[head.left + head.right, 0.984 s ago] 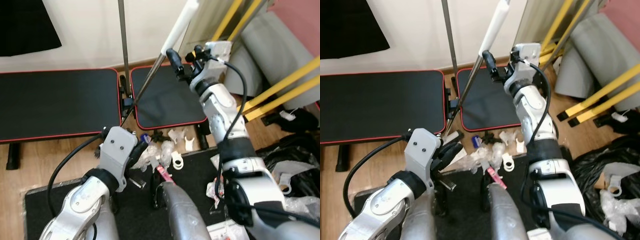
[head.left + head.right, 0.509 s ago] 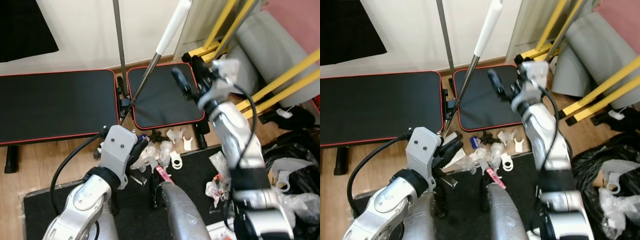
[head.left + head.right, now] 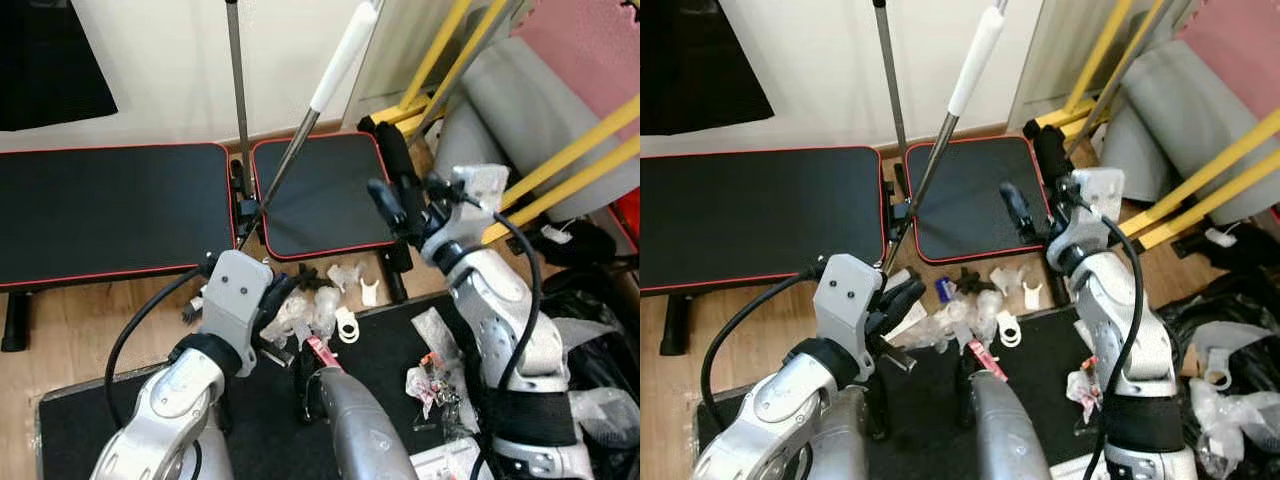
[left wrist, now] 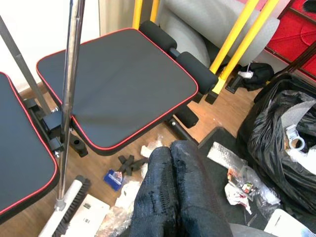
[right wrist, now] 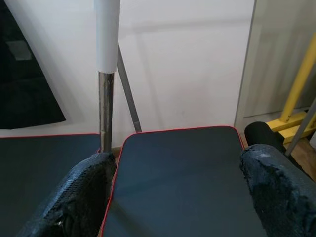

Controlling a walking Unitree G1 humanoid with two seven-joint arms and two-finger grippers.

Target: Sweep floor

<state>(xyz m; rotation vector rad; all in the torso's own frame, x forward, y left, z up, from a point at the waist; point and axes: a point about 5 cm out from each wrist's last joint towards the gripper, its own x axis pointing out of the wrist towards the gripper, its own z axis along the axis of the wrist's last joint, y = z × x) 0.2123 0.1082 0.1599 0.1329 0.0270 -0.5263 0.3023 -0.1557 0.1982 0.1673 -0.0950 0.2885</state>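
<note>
The broom leans up from the floor, its metal shaft (image 3: 283, 172) ending in a white grip (image 3: 338, 58); its bristle head (image 4: 69, 212) rests by the bench. Litter (image 3: 318, 302) of clear wrappers and white bits lies on the wooden floor at the mat's edge. My left gripper (image 3: 276, 297) hangs low over this litter, fingers (image 4: 170, 195) pressed together on nothing, the shaft beside it. My right gripper (image 5: 177, 197) is open wide, held over the small bench pad, to the right of the shaft (image 5: 105, 111) and apart from it.
A black bench with red trim (image 3: 110, 210) and its smaller pad (image 3: 320, 195) stand ahead, with an upright metal pole (image 3: 238, 100) between them. Yellow bars (image 3: 560, 165), a grey cushion (image 3: 520, 110) and a black rubbish bag (image 4: 281, 143) crowd the right. A black mat (image 3: 90, 440) lies underfoot.
My right arm has come down and to the right, away from the upper broom handle, and its fingers have spread. The left gripper stays low by the litter.
</note>
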